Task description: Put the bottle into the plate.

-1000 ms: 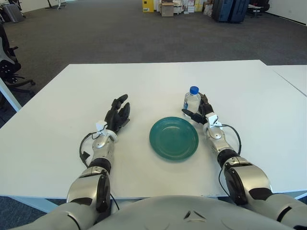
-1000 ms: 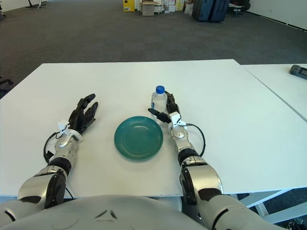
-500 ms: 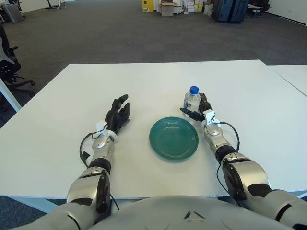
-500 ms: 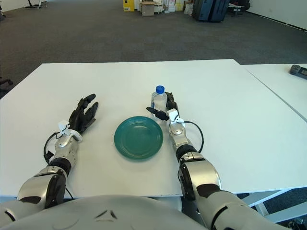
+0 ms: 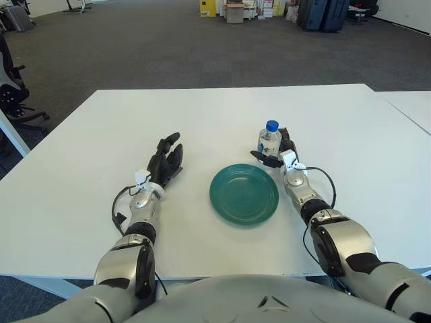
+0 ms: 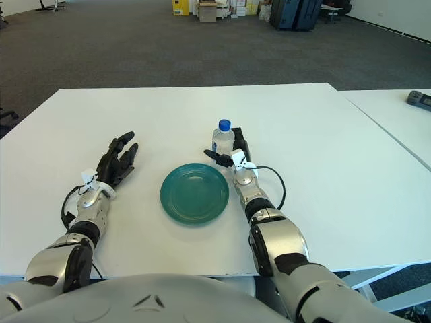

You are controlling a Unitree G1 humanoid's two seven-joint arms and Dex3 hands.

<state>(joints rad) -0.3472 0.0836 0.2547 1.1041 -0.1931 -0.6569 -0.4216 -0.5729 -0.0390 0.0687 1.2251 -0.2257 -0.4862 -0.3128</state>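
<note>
Standing upright on the white worktop (image 5: 337, 121), the bottle (image 5: 269, 141) was a small clear one with a blue cap, placed just beyond the far right edge of the plate (image 5: 244, 194) and not on it. The plate was round and dark green, lying flat near the middle of the worktop between the two arms, with nothing in it.

The right hand (image 5: 281, 155) was at the bottle, its wrist resting low on the worktop to the right of the plate. Its dark fingers (image 5: 261, 157) were around the lower part of the bottle: one reached across the near side of the bottle toward the left, while the others sat against its right and far side. The fingers were still closing around the bottle, whose base seemed to remain on the worktop, though the hand hid that contact.

The left hand (image 5: 165, 161) was held just above the worktop well to the left of the plate, palm down, pointing away from the robot. Its fingers (image 5: 172, 140) were stretched out and relaxed, holding nothing.

Beyond the worktop was grey carpet, with boxes (image 5: 234, 11) and dark cases (image 5: 323, 13) along the far wall. A second white table (image 6: 397, 121) stood to the right.
</note>
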